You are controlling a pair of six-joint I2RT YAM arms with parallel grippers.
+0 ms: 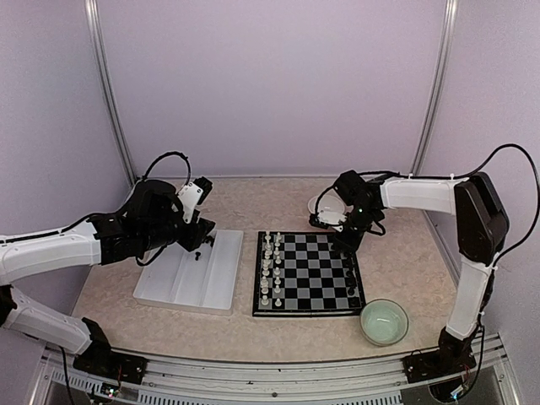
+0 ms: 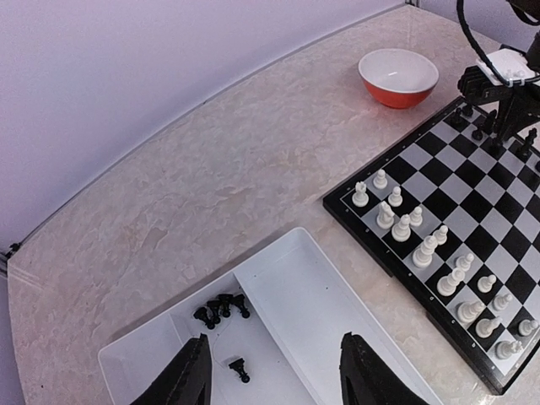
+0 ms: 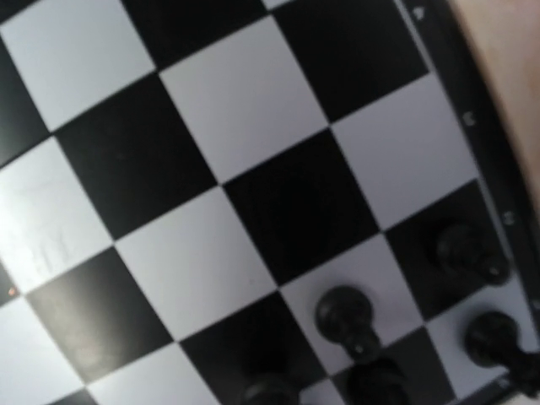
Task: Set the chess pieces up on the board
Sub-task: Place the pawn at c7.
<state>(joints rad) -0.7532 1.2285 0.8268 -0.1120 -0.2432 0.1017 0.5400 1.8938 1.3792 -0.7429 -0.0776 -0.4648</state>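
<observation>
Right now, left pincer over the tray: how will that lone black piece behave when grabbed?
Lone piece is tiny on a small base: likely tips or skids on the smooth tray if one finger touches first. Looks like rigid plastic, probably very light, so it may squirt from the open left pincer if pinched off-centre.

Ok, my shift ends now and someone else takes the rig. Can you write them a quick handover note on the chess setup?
Left gripper: open, empty, above the white tray.
Right gripper: low over the far right corner of the board; whether it is open or shut cannot be told.
Done: white pieces stand in two rows along the board's left side, and a few black pieces stand near its right edge.
To do: several loose black pieces sit in the tray and need moving to the board's right side.
</observation>
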